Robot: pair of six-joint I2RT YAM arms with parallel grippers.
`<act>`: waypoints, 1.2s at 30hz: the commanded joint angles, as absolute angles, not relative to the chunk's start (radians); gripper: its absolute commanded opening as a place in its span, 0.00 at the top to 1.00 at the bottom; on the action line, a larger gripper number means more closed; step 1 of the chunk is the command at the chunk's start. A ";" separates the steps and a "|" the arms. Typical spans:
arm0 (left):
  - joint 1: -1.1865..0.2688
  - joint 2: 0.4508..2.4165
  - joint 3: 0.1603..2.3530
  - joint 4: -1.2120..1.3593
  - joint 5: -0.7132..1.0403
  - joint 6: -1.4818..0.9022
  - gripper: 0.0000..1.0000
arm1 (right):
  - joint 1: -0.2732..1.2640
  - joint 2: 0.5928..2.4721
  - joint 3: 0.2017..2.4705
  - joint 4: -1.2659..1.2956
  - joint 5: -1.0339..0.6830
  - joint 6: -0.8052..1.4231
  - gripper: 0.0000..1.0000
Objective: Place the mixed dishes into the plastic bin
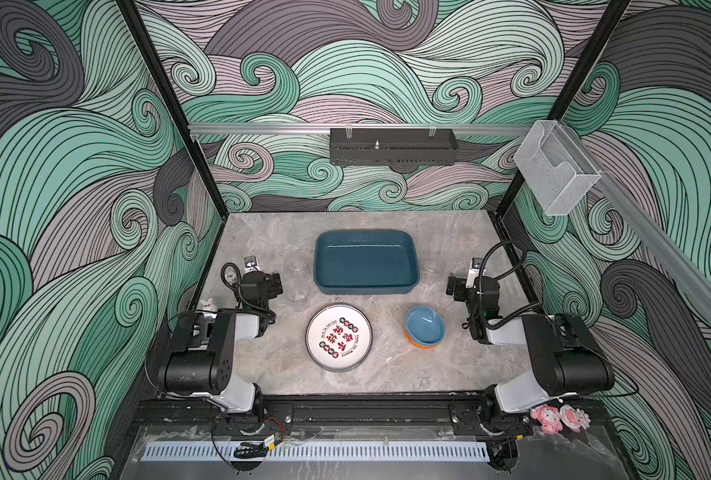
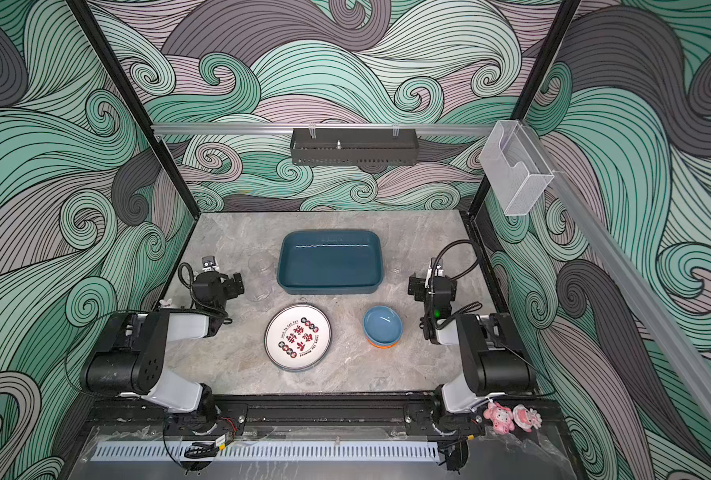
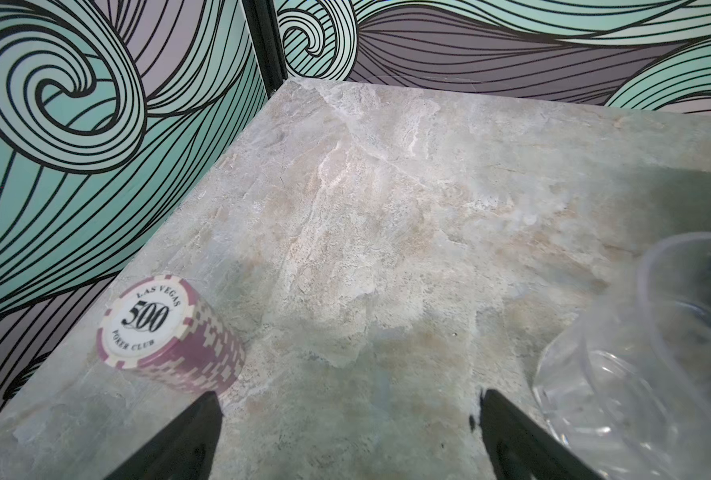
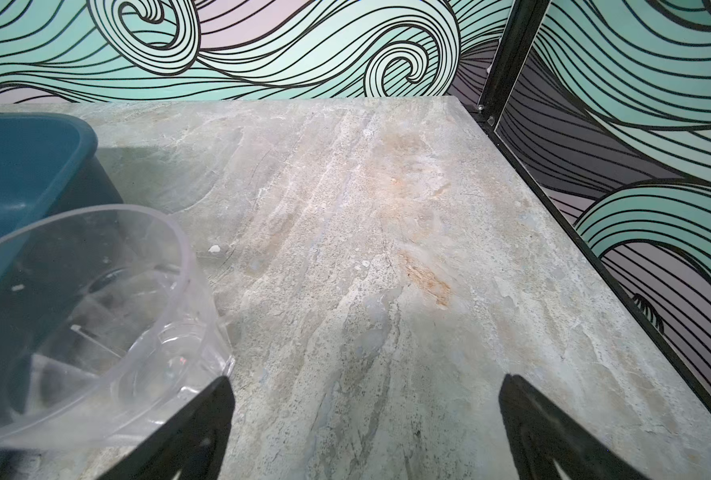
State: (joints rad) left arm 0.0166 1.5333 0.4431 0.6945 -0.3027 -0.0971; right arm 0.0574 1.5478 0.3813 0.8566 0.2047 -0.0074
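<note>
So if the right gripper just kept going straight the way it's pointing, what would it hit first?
Likely nothing soon: the right gripper, open, faces bare table running to the patterned wall. The clear tumbler stands close beside the gripper, off that line, though it might be grazed.

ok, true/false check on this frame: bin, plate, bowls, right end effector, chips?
1. The teal plastic bin is empty. True.
2. The printed plate lies in the bin. False: it lies on the table, in front of the bin.
3. The blue bowl sits nested in an orange bowl. True.
4. The right end effector grips a clear tumbler. False: it is open and holds nothing; the tumbler stands to one side.
5. The poker chip stack shows 500 on top. True.
</note>
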 commanded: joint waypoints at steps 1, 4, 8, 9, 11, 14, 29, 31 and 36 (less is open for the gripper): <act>0.017 1.522 0.457 0.685 -0.298 -0.095 0.01 | 0.057 1.537 0.388 0.876 0.201 -0.006 0.00; 0.017 1.522 0.457 0.686 -0.299 -0.095 0.01 | 0.057 1.539 0.390 0.874 0.201 -0.006 0.01; 0.017 1.523 0.457 0.684 -0.299 -0.095 0.01 | 0.057 1.539 0.390 0.875 0.198 -0.004 0.00; 0.017 1.524 0.457 0.684 -0.298 -0.095 0.01 | 0.057 1.539 0.391 0.874 0.198 -0.005 0.00; 0.017 1.524 0.459 0.684 -0.298 -0.095 0.01 | 0.055 1.539 0.390 0.873 0.195 -0.003 0.00; 0.017 1.524 0.460 0.682 -0.299 -0.095 0.02 | 0.052 1.540 0.393 0.871 0.191 -0.003 0.00; 0.017 1.523 0.458 0.684 -0.298 -0.094 0.01 | 0.052 1.537 0.390 0.874 0.190 -0.002 0.01; 0.017 1.520 0.456 0.686 -0.298 -0.096 0.01 | 0.052 1.533 0.387 0.886 0.201 -0.001 0.00; 0.017 1.456 0.575 0.417 -0.336 -0.121 0.02 | 0.068 1.358 0.468 0.601 0.236 -0.006 0.00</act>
